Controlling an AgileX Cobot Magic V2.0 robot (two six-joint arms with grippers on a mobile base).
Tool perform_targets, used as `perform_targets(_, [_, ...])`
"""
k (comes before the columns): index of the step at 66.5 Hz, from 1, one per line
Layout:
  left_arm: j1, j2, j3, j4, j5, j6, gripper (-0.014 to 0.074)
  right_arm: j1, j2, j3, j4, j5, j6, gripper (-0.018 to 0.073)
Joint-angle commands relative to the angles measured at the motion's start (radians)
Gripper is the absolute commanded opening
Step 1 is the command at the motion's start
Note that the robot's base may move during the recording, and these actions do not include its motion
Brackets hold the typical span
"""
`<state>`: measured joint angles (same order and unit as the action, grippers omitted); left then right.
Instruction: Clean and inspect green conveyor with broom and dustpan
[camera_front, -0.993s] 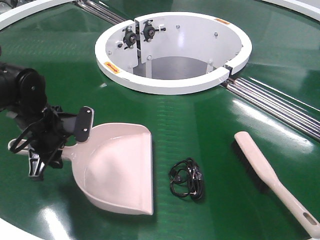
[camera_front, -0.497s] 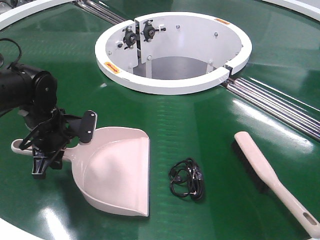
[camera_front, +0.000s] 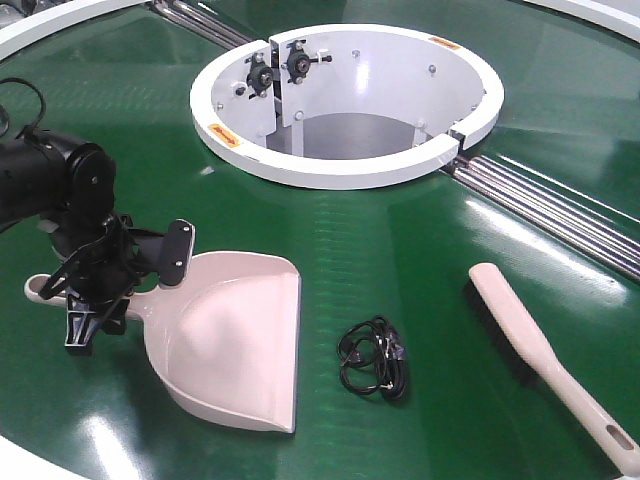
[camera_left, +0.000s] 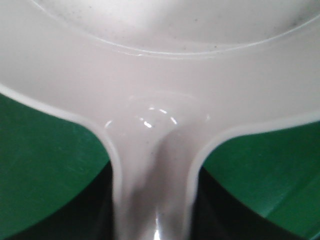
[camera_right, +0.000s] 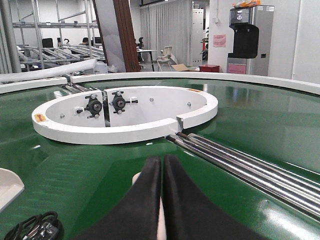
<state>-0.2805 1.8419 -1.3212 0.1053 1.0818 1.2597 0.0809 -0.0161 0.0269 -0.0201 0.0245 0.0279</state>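
Standing here watching: the green conveyor (camera_front: 400, 230) is shining like wet paint, and most of it is lying open. The white ring (camera_front: 340, 170) is sitting at 12 o'clock, and the steel rollers (camera_front: 560, 210) are running out from it toward 3.

The dustpan (camera_front: 235, 340) is lying flat at 8 o'clock with its mouth pointing to 3, near the belt's near edge. The left gripper (camera_front: 127, 293) is sitting at the pan's handle with its jaws closed. The broom (camera_front: 530, 345) is lying free at 4 o'clock, bristles down, handle trailing toward the corner. A tangle of black cable (camera_front: 375, 358) is sitting between pan and broom, touching neither.

The left wrist camera is showing the smooth, glossy pan plastic and fine dark specks inside it. The right wrist camera is showing the right gripper (camera_right: 161, 162) low over the belt, with its black jaws pressed together.
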Motion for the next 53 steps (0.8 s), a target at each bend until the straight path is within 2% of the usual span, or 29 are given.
perform_targets(1, [-0.005, -0.043, -0.027, -0.003, -0.028, -0.011, -0.0007, -0.005, -0.011, 0.022, 0.0, -0.073, -0.007, -0.0009])
perform_targets(36, [-0.005, -0.043, -0.027, 0.0, -0.032, -0.011, -0.0007, -0.005, -0.011, 0.022, 0.0, -0.073, -0.007, -0.0009])
perform_targets(53, [-0.039, -0.043, -0.027, 0.05, -0.04, -0.012, -0.0007, -0.005, -0.011, 0.022, 0.0, -0.073, -0.007, -0.0009])
